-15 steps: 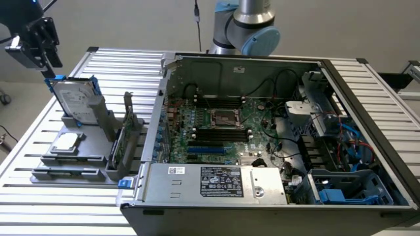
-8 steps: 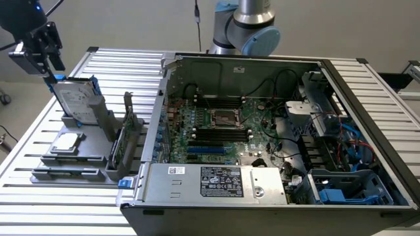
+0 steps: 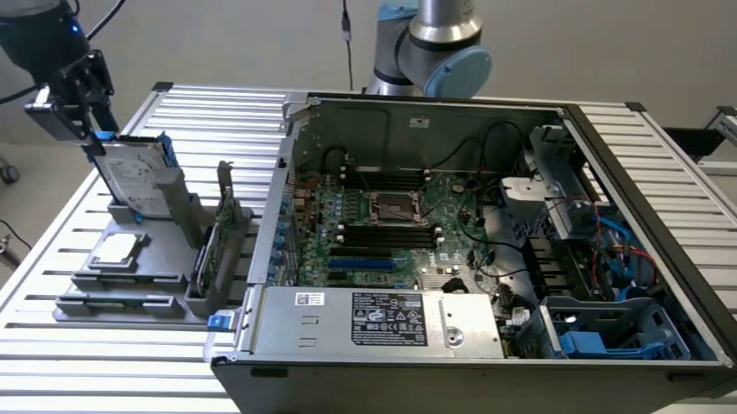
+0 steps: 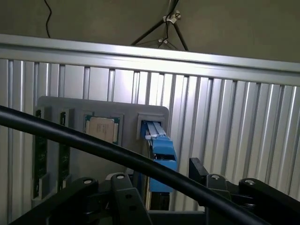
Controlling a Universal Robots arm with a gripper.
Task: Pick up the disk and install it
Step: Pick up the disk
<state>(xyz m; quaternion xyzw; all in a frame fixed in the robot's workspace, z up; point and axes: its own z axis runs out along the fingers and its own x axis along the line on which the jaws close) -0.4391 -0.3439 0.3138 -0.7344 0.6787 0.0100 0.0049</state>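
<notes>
The disk (image 3: pixel 135 178), a silver-grey drive with a white label and blue rails, stands upright in a slot of the grey fixture (image 3: pixel 127 280) at the exterior view's left. My gripper (image 3: pixel 97 131) hangs right over the disk's top edge. In the wrist view the disk's blue rail (image 4: pixel 161 150) lies between my two black fingers (image 4: pixel 123 187), with a gap on each side. The gripper (image 4: pixel 163 182) is open and holds nothing.
On the same fixture lie a small square processor chip (image 3: pixel 116 250) and an upright green card (image 3: pixel 212 250). The open computer case (image 3: pixel 461 233) fills the exterior view's right, with its motherboard (image 3: pixel 392 224) and power supply (image 3: pixel 381 319). A black cable (image 4: pixel 93 145) crosses the wrist view.
</notes>
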